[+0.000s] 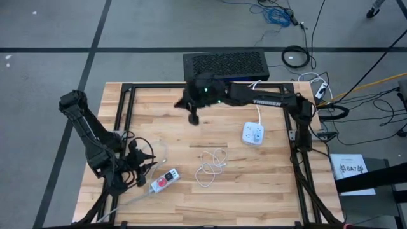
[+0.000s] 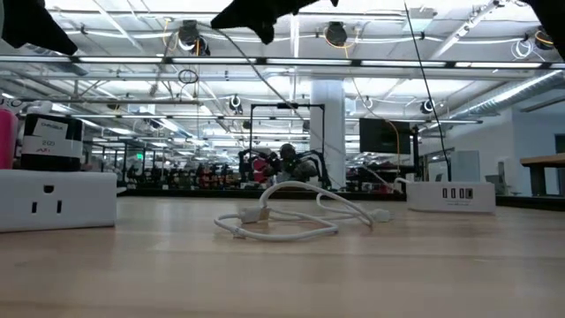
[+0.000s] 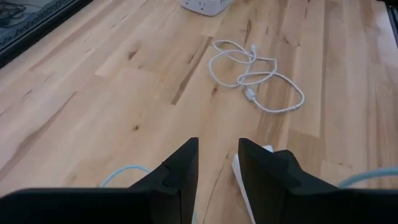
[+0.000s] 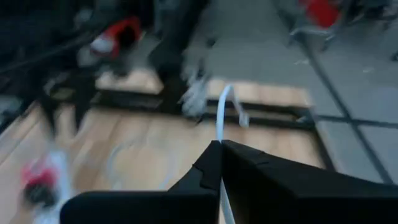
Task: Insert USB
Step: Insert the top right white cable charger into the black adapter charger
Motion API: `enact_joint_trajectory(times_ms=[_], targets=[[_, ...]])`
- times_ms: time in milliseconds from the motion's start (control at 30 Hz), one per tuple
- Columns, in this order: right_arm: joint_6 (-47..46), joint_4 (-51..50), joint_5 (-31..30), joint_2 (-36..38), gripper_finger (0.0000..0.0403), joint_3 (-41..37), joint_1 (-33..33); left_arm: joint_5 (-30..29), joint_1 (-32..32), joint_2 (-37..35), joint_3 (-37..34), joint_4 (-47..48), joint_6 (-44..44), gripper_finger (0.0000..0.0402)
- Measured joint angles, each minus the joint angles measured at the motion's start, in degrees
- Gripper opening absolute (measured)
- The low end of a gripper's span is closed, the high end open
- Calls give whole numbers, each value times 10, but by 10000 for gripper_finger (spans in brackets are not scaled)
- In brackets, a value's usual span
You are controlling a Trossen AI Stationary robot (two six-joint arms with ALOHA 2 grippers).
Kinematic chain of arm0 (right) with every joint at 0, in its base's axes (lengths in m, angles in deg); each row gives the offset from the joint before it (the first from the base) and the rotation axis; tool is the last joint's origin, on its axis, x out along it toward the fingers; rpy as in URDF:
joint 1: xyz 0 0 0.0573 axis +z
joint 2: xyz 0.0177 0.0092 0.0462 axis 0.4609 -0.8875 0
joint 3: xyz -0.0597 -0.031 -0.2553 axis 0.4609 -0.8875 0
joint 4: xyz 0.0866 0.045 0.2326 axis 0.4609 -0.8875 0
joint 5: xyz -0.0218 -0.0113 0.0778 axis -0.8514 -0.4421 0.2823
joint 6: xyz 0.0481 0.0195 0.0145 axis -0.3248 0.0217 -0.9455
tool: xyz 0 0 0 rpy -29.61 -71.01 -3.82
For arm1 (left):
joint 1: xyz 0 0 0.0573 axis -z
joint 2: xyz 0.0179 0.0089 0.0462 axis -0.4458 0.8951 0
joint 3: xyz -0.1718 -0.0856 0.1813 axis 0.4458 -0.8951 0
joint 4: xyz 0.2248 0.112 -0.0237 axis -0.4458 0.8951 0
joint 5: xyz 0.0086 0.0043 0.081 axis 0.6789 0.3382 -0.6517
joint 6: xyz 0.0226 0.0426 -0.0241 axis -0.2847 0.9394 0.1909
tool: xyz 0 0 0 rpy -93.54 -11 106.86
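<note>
A white USB cable (image 1: pixel 212 166) lies loosely coiled on the wooden table's middle, its plugs resting on the wood (image 2: pixel 256 215). A white charger block with USB ports (image 1: pixel 253 133) (image 2: pixel 450 196) stands to its right. My right gripper (image 1: pixel 193 116) (image 4: pixel 219 146) hangs shut, high above the table's far middle, well away from the coil. My left gripper (image 1: pixel 138 170) (image 3: pixel 217 168) stands open at the near left, with bare wood between its fingers. A white power strip with a red switch (image 1: pixel 164 180) (image 3: pixel 244 177) lies just beside it. My right gripper has a thin white strand (image 4: pixel 220 118) showing right at its shut fingertips in the blurred wrist view. Whether the fingers touch or hold it, I cannot tell. The low view shows a thin pale strand running down from their tips.
A black perforated box (image 1: pixel 224 65) sits beyond the table's far edge. A black frame (image 1: pixel 124 95) runs around the tabletop. Pale cords (image 1: pixel 159 152) trail near the left gripper. Bare wood lies between the coil and the near edge.
</note>
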Motion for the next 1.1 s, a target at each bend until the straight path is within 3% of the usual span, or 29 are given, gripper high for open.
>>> enact_joint_trajectory(times_ms=[167,300,433,533,733,967,1100], targets=[[-28,43,6,-59,1,20,-34,-3,0,1,0,0,-1,120],[-64,55,71,-155,1,81,-43,-8,0,1,0,1,0,120],[-62,-34,107,-236,2,182,-44,-11,0,1,0,-1,-4,120],[-29,-118,107,-255,20,236,-44,-11,0,1,0,-10,-4,120],[58,-299,94,-214,91,278,-51,-11,0,1,0,-11,-4,120],[135,-575,-104,-100,158,278,-102,-11,0,1,0,-10,-4,120],[134,-611,-92,-42,171,269,-174,-11,-1,1,0,-8,-4,120]])
